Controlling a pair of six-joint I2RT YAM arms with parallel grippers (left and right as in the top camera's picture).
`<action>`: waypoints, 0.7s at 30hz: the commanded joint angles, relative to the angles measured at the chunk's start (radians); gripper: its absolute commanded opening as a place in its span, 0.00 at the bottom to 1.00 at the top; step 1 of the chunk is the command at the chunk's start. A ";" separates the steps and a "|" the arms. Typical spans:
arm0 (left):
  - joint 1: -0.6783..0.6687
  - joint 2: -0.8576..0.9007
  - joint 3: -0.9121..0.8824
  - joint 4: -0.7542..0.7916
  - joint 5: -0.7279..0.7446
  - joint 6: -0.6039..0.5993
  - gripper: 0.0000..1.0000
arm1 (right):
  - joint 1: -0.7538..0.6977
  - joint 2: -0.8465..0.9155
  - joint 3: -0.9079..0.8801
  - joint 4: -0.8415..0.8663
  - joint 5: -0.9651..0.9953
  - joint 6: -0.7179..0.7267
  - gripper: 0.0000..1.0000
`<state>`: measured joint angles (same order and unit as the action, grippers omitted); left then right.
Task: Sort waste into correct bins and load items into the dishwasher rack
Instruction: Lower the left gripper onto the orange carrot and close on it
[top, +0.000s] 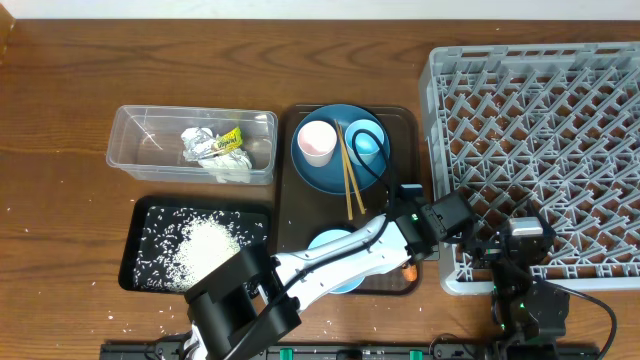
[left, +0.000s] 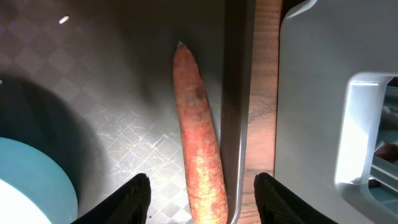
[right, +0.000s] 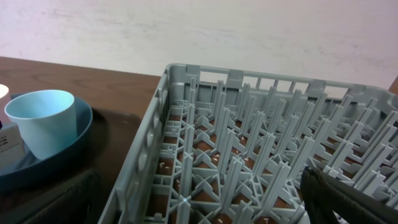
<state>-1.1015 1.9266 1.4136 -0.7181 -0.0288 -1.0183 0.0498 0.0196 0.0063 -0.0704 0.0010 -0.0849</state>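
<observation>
An orange carrot piece (left: 199, 137) lies on the brown serving tray (left: 124, 93), tight against its right rim. My left gripper (left: 202, 202) is open and straddles the carrot and the rim without touching either; in the overhead view the left gripper (top: 410, 258) sits at the tray's front right corner. The light-blue bowl (top: 328, 243) lies partly under that arm. The blue plate (top: 335, 165) carries the pink cup (top: 316, 142), the blue cup (top: 367, 141) and the chopsticks (top: 350, 175). My right gripper (right: 205, 205) hangs open and empty over the near corner of the grey dishwasher rack (top: 540, 140).
The clear tub (top: 150, 150) holds foil, tissue and a green-yellow wrapper. The black tray (top: 140, 250) holds a heap of rice, with stray grains on the wood around it. A narrow strip of table separates the serving tray from the rack wall (left: 311, 93).
</observation>
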 joint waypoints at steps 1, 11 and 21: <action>-0.011 0.019 -0.009 0.003 -0.006 -0.005 0.56 | -0.011 0.001 -0.001 -0.004 0.010 -0.006 0.99; -0.013 0.021 -0.010 0.006 -0.009 -0.005 0.55 | -0.011 0.001 -0.001 -0.004 0.010 -0.006 0.99; -0.013 0.021 -0.061 0.067 -0.009 -0.005 0.55 | -0.011 0.001 -0.001 -0.004 0.010 -0.006 0.99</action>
<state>-1.1141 1.9266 1.3800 -0.6586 -0.0292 -1.0183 0.0498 0.0196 0.0063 -0.0704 0.0006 -0.0853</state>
